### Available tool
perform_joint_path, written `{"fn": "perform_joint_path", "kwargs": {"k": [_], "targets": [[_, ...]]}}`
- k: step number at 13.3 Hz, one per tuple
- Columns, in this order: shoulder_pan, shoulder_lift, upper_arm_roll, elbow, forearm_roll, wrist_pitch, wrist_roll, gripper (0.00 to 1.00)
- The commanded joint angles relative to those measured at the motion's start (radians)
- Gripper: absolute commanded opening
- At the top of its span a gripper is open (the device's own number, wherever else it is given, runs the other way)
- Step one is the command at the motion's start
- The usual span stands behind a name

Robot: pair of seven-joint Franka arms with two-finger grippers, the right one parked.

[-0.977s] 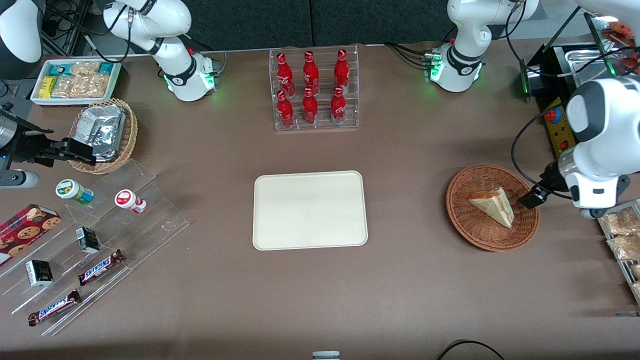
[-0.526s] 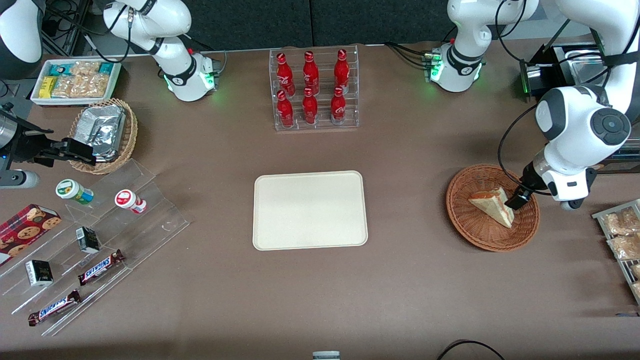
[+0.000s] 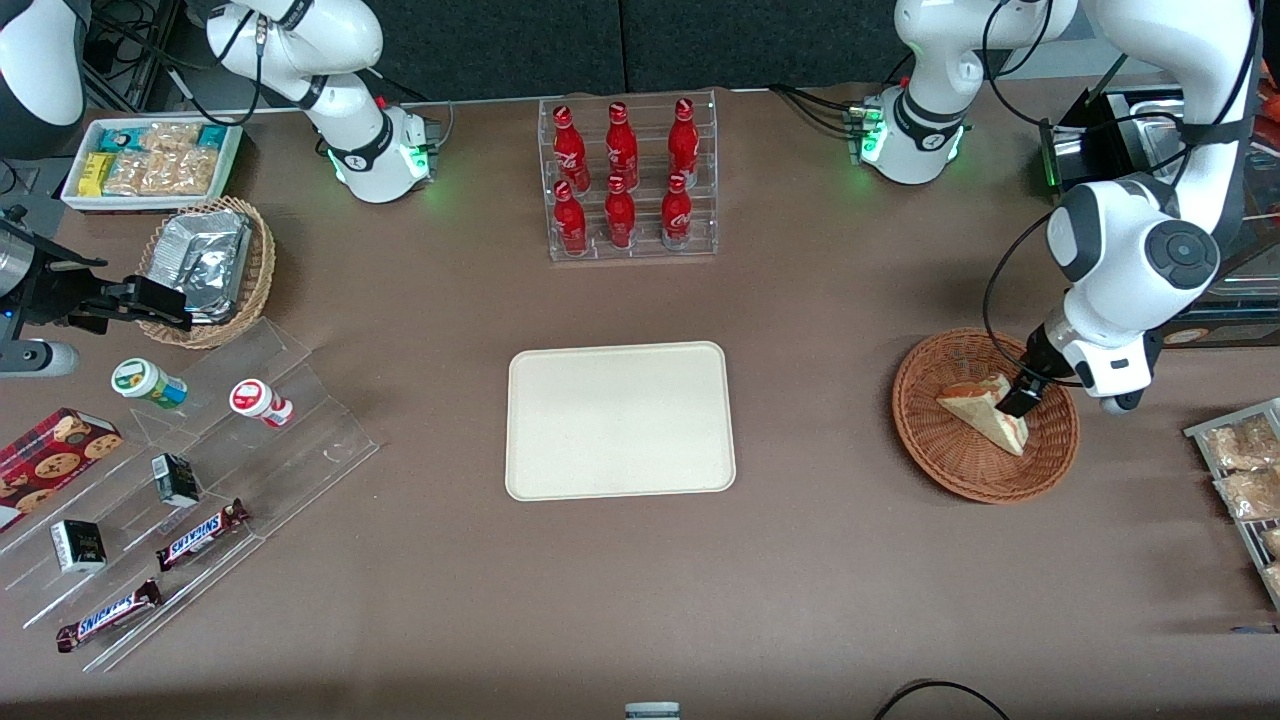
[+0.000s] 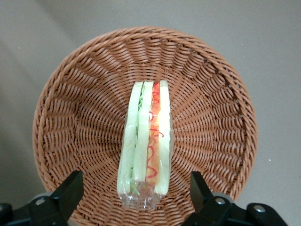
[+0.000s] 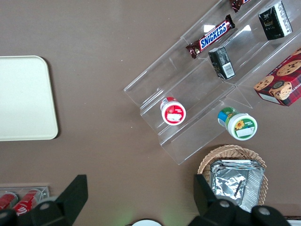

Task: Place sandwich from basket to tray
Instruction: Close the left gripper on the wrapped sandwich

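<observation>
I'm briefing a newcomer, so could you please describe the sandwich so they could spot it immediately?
Find the reddish-brown wicker basket toward the working arm's end of the table, beside the cream tray. The sandwich lies in it, under the open gripper. It is a pale triangular wedge with red and green filling, the basket's only content.

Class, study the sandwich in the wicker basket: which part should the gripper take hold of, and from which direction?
Grip the sandwich across its two flat bread faces, descending from above. It stands on edge in the basket, filling layers upward, and the open gripper is still above it.
</observation>
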Motion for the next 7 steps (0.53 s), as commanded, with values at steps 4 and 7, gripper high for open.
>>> {"fn": "perform_joint_path", "kwargs": {"k": [4, 7], "targets": [[-0.009, 0.057, -0.010, -0.032, -0.007, 0.116, -0.039, 1.00], [-0.021, 0.079, -0.010, -0.035, -0.007, 0.135, -0.044, 0.81]]}}
